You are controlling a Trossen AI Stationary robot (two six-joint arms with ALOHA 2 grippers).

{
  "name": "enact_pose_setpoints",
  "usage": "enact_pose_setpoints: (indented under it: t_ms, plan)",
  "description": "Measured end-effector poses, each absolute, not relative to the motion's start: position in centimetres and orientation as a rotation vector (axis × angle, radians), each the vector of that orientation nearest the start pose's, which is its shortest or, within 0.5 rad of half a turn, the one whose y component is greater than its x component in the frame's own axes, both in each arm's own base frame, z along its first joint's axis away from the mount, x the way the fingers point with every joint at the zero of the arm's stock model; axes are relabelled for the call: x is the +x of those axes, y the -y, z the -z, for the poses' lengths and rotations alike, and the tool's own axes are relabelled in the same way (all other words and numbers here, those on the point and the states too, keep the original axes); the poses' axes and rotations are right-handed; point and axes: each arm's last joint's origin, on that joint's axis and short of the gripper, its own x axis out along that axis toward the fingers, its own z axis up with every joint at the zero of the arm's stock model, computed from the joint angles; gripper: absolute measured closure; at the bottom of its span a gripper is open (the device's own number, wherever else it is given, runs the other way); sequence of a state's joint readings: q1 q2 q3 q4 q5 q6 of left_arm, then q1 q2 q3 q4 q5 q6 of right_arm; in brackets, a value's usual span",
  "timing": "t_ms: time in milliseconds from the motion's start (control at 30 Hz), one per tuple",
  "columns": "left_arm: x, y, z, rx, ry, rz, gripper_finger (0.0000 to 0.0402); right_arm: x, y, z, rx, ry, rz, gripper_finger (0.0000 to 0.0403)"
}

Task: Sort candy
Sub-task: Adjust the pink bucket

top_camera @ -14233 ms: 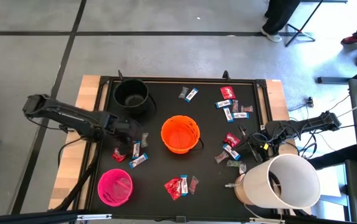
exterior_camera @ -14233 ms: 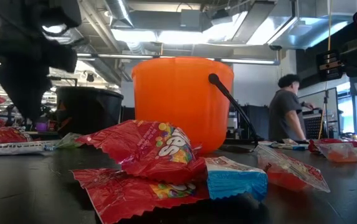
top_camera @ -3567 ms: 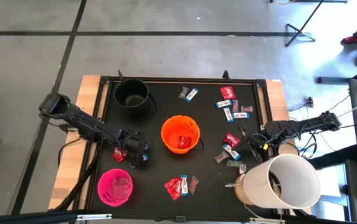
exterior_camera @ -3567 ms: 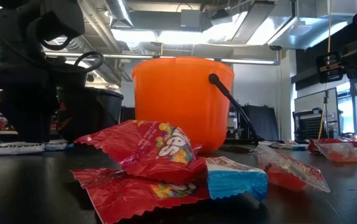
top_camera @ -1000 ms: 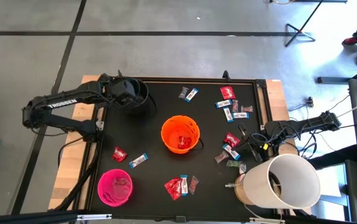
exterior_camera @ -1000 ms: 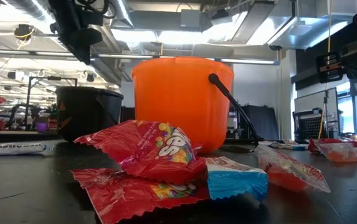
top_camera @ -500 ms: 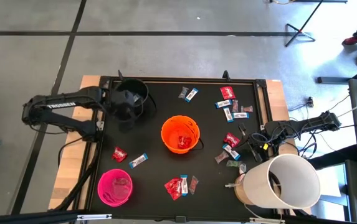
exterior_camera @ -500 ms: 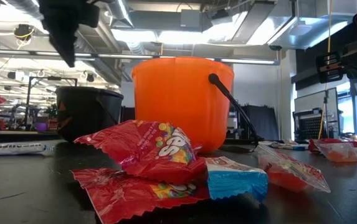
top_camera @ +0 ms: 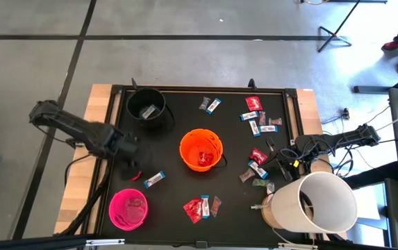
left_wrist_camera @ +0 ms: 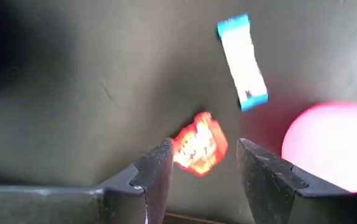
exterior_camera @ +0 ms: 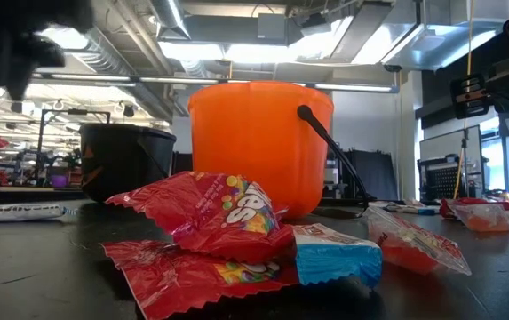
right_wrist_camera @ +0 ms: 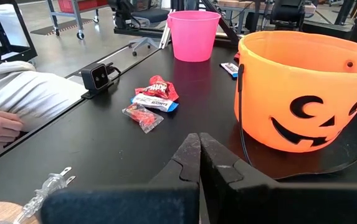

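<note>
A red candy packet (exterior_camera: 223, 213) in the low view showed part of a white printed word, its last letters looking like "LES", beside small coloured dots. Another red packet (right_wrist_camera: 158, 89) in the right wrist view carried print too small to read.

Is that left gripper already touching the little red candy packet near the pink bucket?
Apart. The left wrist view shows the left gripper open, its fingers framing the small red candy packet, with dark table showing between packet and each finger.
</note>
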State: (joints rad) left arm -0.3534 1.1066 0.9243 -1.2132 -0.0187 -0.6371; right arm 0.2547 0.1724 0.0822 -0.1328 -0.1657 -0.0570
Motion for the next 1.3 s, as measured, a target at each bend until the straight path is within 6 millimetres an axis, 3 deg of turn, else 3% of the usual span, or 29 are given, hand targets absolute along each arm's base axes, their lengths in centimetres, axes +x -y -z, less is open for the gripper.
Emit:
enact_pose_setpoints:
  t_ms: [167, 300, 467, 700, 1300]
  plan:
    - [15.1, 7.1, -22.2, -0.277, -1.553, -0.199, 0.0234, 9.9, -3.1, -16.5, -0.066, -0.212, -0.425, 0.0402]
    - [15.5, 7.6, -19.7, -0.308, -1.567, -0.186, 0.0234, 9.9, -3.1, -16.5, -0.066, -0.212, -0.425, 0.0402]
    - [16.2, 7.9, -17.6, -0.319, -1.534, -0.171, 0.0234, 9.9, -3.1, -16.5, -0.066, -0.212, -0.425, 0.0402]
    - [15.5, 7.5, -15.2, -0.255, -1.625, -0.246, 0.0234, 9.9, -3.1, -16.5, -0.066, -0.212, -0.425, 0.0402]
    - [16.0, 7.4, -15.1, -0.226, -1.568, -0.274, 0.0314, 9.9, -3.1, -16.5, -0.066, -0.213, -0.425, 0.0402]
